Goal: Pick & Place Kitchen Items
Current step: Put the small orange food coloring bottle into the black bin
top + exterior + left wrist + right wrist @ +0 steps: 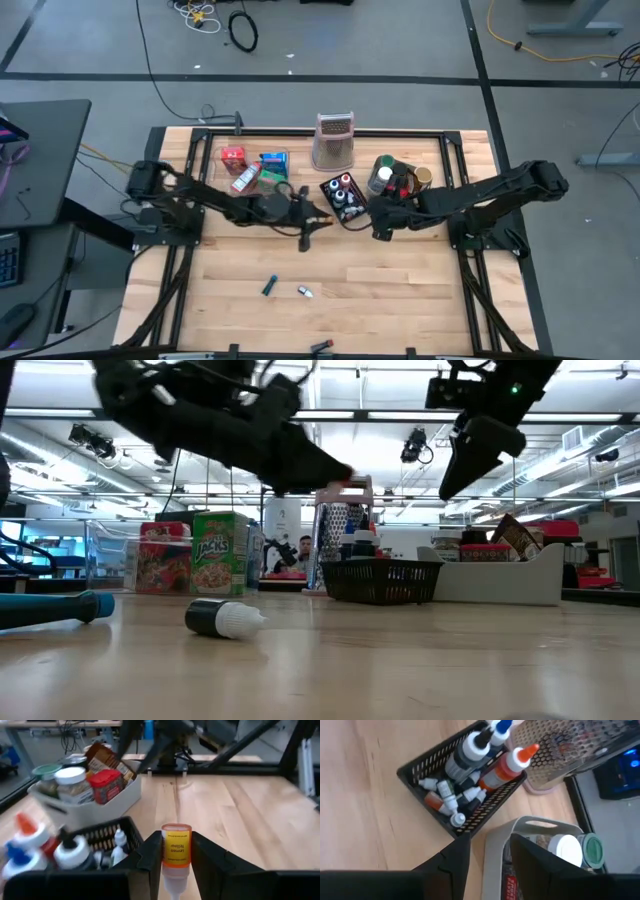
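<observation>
Bare planks fill the lower frame, two loose vials [270,287] lying there. At centre, left gripper [322,216] clenches a lemon-yellow vial [175,847] beside the black mesh basket's [328,186] rim. Right gripper [380,231] hangs released by the grey bin [495,840].

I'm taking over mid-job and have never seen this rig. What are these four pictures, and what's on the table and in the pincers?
Two dark robot arms work at a wooden table. One picture looks straight down, one level along the tabletop, and one from each wrist. The left pincer grips a small yellow vial beside the black mesh basket of bottles. The right pincer hangs open over the grey bin of jars. Cereal packets stand in a clear tray. A grater stand stands behind the basket; two loose vials lie near the front.
</observation>
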